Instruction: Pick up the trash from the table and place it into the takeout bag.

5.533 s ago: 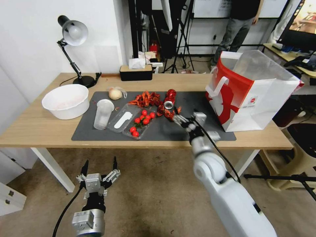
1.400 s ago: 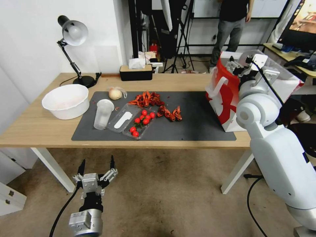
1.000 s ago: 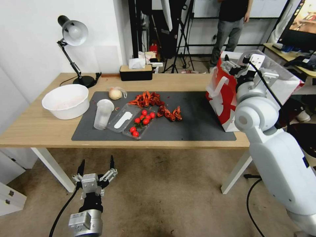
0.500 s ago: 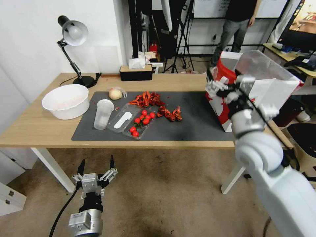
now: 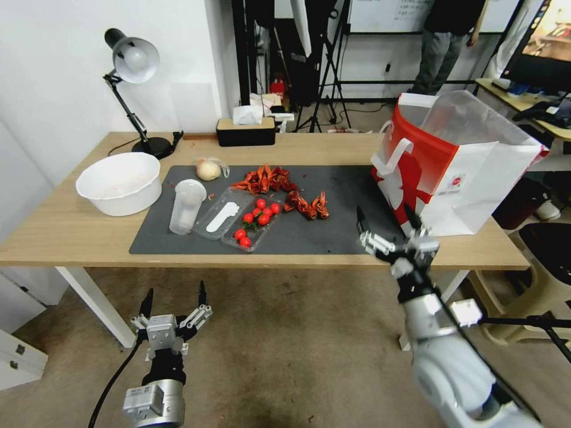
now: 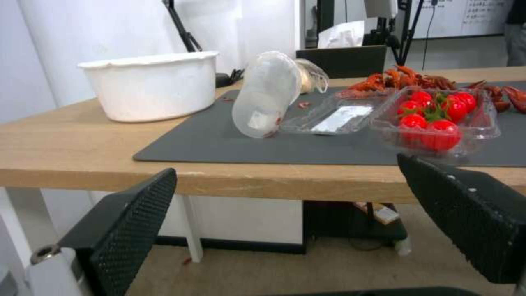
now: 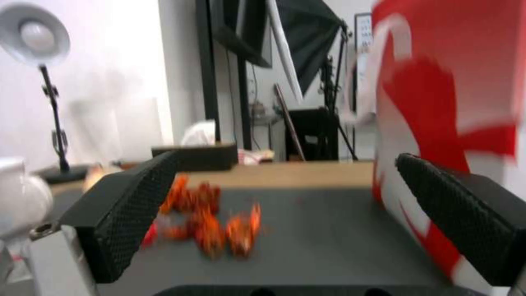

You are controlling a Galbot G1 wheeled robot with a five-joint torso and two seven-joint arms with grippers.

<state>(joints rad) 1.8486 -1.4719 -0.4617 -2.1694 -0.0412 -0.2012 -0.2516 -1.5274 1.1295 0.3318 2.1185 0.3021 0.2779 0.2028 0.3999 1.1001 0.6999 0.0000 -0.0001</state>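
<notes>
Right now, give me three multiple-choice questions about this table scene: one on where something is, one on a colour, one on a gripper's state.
1. Where does the takeout bag stand?
A. on the table's right end
B. on the floor
C. inside the white bowl

2. What colour is the mat?
A. yellow
B. dark grey
C. blue

3. How is the right gripper?
A. shut on a can
B. open, holding nothing
C. shut on a cup

Answers: 1 A, it stands on the table at its right end. 2 B, the mat is dark grey. 3 B, its fingers are spread apart and hold nothing.

arms: white-silver shells | cables: black | right gripper [image 5: 386, 229]: black textured fingers [image 7: 129, 205]
</notes>
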